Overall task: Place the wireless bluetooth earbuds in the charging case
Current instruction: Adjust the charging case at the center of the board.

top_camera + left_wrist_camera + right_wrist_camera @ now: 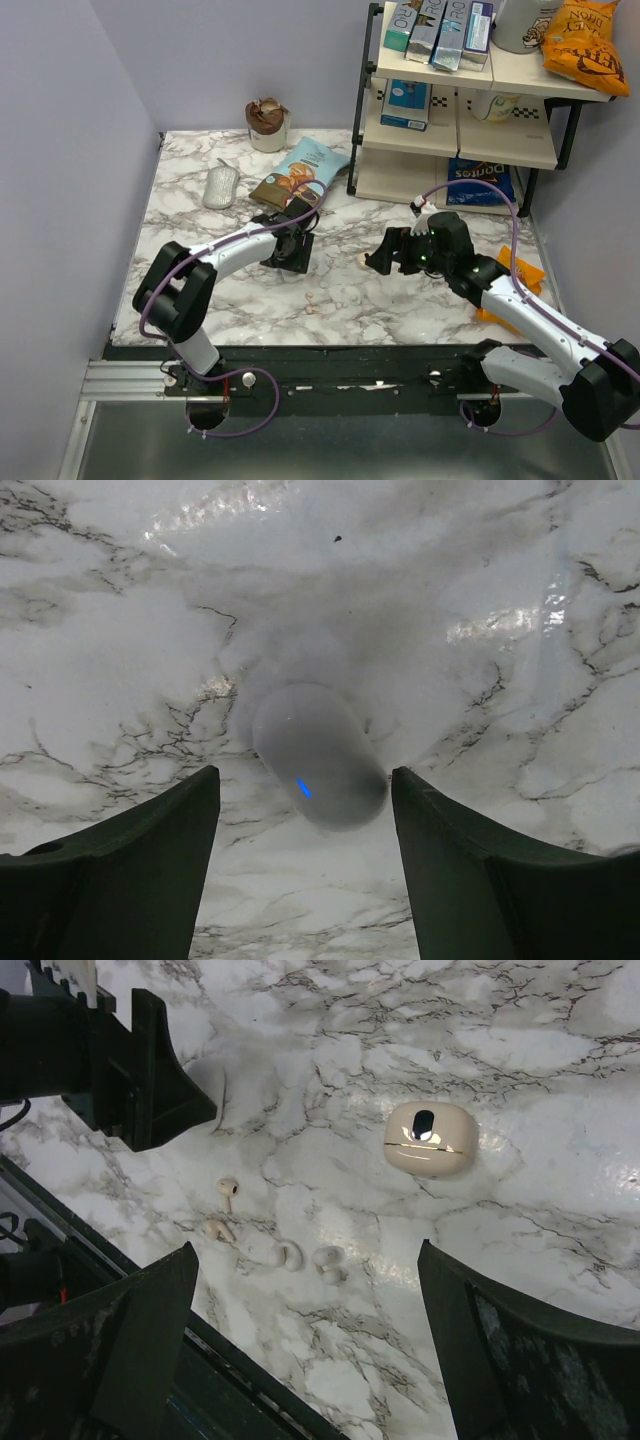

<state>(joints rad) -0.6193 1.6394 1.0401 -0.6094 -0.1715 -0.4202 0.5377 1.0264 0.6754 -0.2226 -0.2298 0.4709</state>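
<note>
The case (320, 755), a smooth white pebble, lies on the desk (120, 630) at centre frame in the left wrist view. It sits untouched between the parted jaws of the left gripper (305, 771). The earbuds (288, 1254) lie lower centre in the right wrist view, framed by the wide-apart jaws of the right gripper (310, 1250). Both are probably light, hard and slippery, so pinch across the broad flanks.

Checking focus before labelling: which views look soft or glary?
Left wrist: the smooth white oval plastic case looks soft, and glare streaks the marble tabletop. Right wrist: sharp, with a bright highlight on the cream rounded plastic case. Top external: sharp, evenly lit.
</note>
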